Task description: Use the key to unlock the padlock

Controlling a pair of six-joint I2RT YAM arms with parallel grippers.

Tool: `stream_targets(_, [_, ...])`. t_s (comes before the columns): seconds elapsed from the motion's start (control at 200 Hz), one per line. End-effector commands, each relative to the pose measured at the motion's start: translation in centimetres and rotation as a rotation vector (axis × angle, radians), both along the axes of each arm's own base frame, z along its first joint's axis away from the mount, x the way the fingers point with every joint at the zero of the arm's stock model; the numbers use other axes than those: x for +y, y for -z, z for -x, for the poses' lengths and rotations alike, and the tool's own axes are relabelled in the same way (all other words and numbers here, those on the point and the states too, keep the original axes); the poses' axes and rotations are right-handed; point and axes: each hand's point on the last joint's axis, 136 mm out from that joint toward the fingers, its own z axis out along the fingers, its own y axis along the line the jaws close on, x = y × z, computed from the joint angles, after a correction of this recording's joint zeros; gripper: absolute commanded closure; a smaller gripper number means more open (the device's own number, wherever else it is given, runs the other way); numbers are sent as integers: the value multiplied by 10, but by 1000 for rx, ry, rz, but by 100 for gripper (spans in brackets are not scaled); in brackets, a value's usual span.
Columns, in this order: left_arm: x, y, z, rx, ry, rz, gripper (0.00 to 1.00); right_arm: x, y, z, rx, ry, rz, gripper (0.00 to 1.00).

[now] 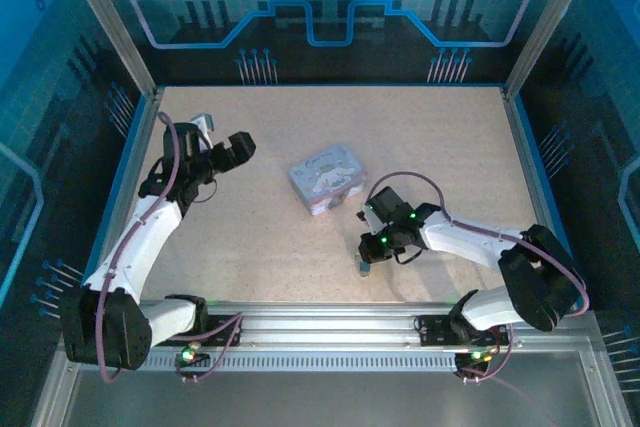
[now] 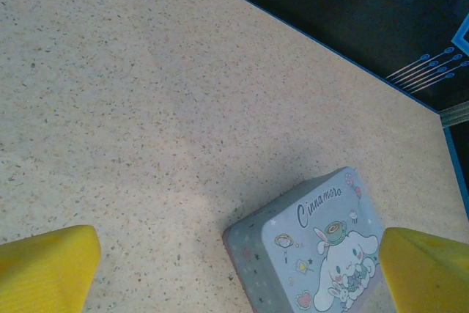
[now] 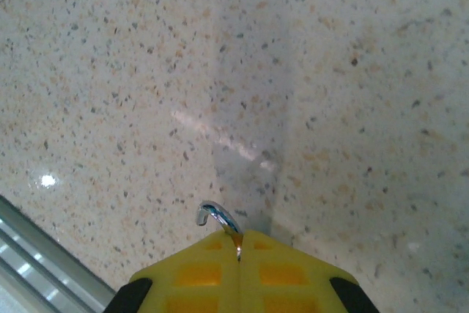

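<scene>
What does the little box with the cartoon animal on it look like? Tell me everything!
The tin box is a silvery-grey rectangle with rounded corners, metal by its look. Its lid, seemingly shut, shows a white long-eared cartoon animal, hearts, stars and the word Cinnamoro. It lies flat, turned askew, near the middle of the speckled table, touching nothing else.

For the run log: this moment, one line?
left tool open | right tool shut on thin curved silvery metal hook | silvery rectangular tin untouched

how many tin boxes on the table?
1. The tin box sits near the middle of the table. Parts of the tabletop are covered from above, so another could be hidden.
</scene>
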Motion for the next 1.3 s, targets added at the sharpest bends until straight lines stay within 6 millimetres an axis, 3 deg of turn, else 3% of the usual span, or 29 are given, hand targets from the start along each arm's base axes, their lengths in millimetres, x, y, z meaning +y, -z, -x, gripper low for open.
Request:
stream_targets(0.0, [6, 1, 5, 5, -25, 7, 1, 14, -2, -10, -26, 0, -32, 99])
stream_targets(0.26, [6, 0, 6, 8, -24, 15, 1, 14, 12, -12, -11, 11, -13, 96])
stream_targets(0.41, [6, -3, 6, 3, -25, 20, 1, 10, 9, -14, -35, 25, -2, 83])
stream_targets(0.565, [8, -9, 9, -18, -34, 15, 1, 1, -13, -26, -130, 32, 30, 71])
stream_targets(0.73, [16, -19, 14, -67, -75, 0, 1, -14, -52, -47, -272, 40, 56, 63])
stream_targets(0.88, [31, -23, 21, -111, -141, -47, 1, -41, -89, -72, -443, 77, 101, 58])
stream_targets(1.045, [45, -30, 24, -189, -191, -119, 1, -85, -125, -104, -642, 208, 128, 52])
stream_targets(1.186, [52, -29, 23, -205, -206, -184, 1, -119, -138, -121, -764, 333, 114, 43])
stream_targets(1.296, [59, -25, 24, -203, -225, -233, 1, -143, -133, -125, -792, 413, 129, 36])
